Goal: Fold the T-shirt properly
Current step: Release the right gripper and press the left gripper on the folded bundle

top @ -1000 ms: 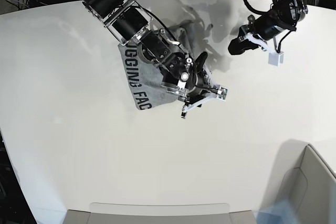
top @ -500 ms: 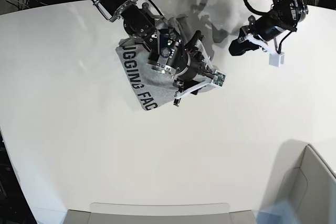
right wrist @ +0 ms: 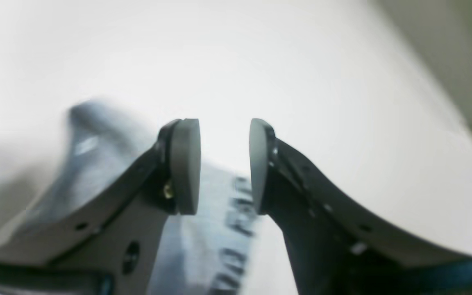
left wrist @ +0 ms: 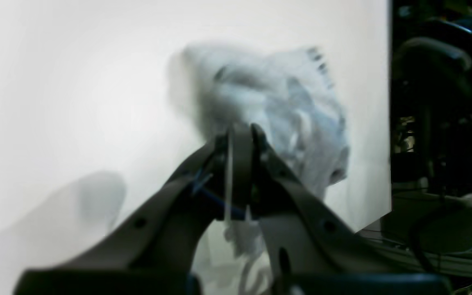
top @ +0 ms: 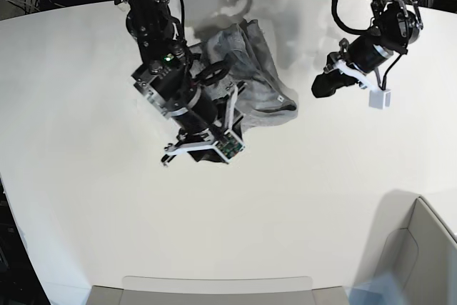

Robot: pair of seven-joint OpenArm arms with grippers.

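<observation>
**Op A:** T-shirt (top: 250,69) first. From my base view it sits as a bunched grey heap on the white counter (top: 86,198), toward the far edge, between my two arms. Its long run goes from the far edge down toward me and to the view's right.

**Op B:** Going left to right, then?

**Op A:** On that view's left, my right end effector (top: 191,149) hangs over the near-left edge of the heap. Its wrist camera shows the pads (right wrist: 184,166) spread apart with nothing between them, and cloth with dark lettering just below. So the shirt lies under it and away toward the far right.

**Op B:** And the other arm?

**Op A:** My left end effector (top: 325,85) is on the view's right, held off the counter, apart from the cloth. Its wrist view shows the tips pressed together, empty, with the blurred heap straight ahead.

**Op B:** Which arm is nearer?

**Op A:** The right, I'd judge; it is practically over the hem. The shirt looks crumpled, so I reckon spreading it flat comes before any fold.
</observation>
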